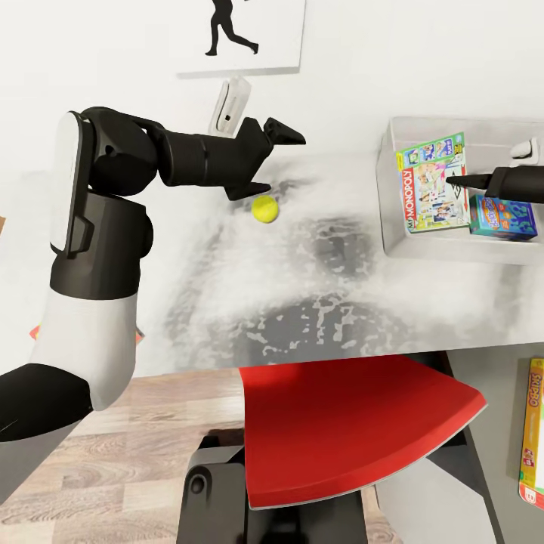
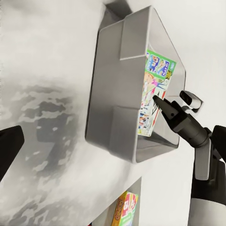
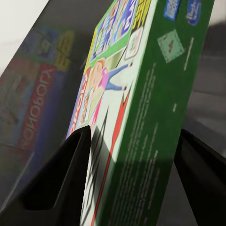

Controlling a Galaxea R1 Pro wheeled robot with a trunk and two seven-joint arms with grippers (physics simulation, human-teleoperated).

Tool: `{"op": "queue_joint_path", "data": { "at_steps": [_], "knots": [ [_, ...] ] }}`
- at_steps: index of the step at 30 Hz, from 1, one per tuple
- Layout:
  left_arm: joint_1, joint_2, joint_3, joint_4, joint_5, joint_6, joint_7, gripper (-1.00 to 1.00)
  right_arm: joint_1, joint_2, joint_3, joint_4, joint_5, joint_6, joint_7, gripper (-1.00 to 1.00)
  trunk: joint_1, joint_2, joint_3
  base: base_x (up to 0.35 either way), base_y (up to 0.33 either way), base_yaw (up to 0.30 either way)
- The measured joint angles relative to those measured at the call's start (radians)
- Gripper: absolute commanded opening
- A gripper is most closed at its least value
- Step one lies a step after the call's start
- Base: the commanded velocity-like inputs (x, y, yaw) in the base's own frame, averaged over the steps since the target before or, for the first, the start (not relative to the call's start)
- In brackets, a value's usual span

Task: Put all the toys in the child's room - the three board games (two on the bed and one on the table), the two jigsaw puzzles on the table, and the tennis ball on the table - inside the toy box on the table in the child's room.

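- A red curved chair seat [image 1: 355,427] sits closest to the camera in the head view, over a light wooden floor [image 1: 151,431].
- At the right edge, low down, a long yellow and white Skip-Bo game box [image 1: 533,431] lies on a dark grey surface [image 1: 491,393].
- The light grey table top [image 1: 317,287] comes next, blotchy with darker patches.
- A small yellow-green tennis ball [image 1: 264,209] rests on that table, out in the open.
- The left gripper [image 1: 276,162], black with two pointed fingers, hangs just above and behind the ball; its jaws are spread apart and hold nothing.
- To the right stands the light grey toy box [image 1: 393,189], a shallow bin with sloping sides, on the table.
- Inside it a green, white and red Monopoly game box [image 1: 433,183] stands tilted on its edge.
- The right gripper [image 1: 457,180] reaches into the bin, and the right wrist view shows its two dark fingers [image 3: 56,188] on either side of that Monopoly box, clamped on it.
- A smaller blue game box [image 1: 502,217] lies in the bin just beside the Monopoly box.
- Farthest back is a white wall [image 1: 91,53] with a picture of a black running figure [image 1: 227,30], and a white device [image 1: 230,102] below it.
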Motion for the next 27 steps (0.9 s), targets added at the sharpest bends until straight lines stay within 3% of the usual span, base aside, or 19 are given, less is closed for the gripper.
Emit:
{"op": "queue_joint_path", "data": {
  "at_steps": [16,17,27],
  "knots": [
    [0.000,-0.001,0.000,0.000,0.000,0.000,0.000,1.00,-0.001,0.000,0.000,0.006,0.001,0.000,-0.008,-1.00,0.000,0.000,0.000,0.000,0.000,0.000],
    [0.000,-0.001,0.000,0.000,0.000,0.000,0.000,1.00,-0.001,0.000,0.000,0.006,0.001,-0.001,-0.012,1.00,0.000,0.000,0.000,0.000,0.000,0.000],
    [0.000,-0.001,0.000,0.000,-0.001,0.000,0.000,1.00,-0.002,0.000,0.000,0.006,0.000,0.000,-0.035,1.00,0.000,0.000,0.000,0.000,0.000,0.000]
  ]
}}
